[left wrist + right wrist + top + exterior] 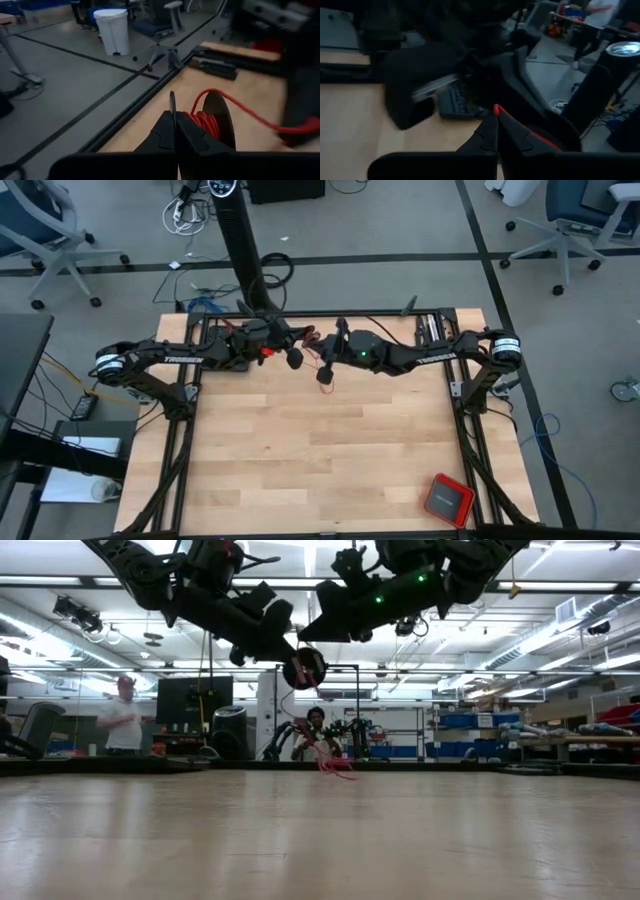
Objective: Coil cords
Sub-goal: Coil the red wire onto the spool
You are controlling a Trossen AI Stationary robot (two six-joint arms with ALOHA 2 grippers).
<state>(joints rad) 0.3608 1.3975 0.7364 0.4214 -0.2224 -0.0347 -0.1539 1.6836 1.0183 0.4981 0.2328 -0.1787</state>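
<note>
We hold both arms raised over the far half of the pale wooden plank table (pixel 320 450), meeting near its twelve o'clock edge. Our left gripper (pixel 175 131) is pinched fully closed on a thin black disc-shaped spool (pixel 220 120), and several turns of the very thin red cord (pixel 202 122) sit wound around the spool's core beside its fingertips. From there a red strand runs off through the air above the table toward our right gripper (pixel 496 116), which is also closed tight, with a short stretch of that same red cord nipped at its tip. In the low view a loose tangle of red loops dangles below the two grippers and down toward the table, so we judge the coiling as partly done: some turns are on, and the hanging slack is left to wind in. In the high view the grippers sit close together, the left at about nine o'clock of the right. Near the table's five o'clock corner lies a red square box with a dark top (pixel 448 500), well apart from the work. Beyond the table we see grey floor, office chairs, a white bin, shelving and two people standing far off.
</note>
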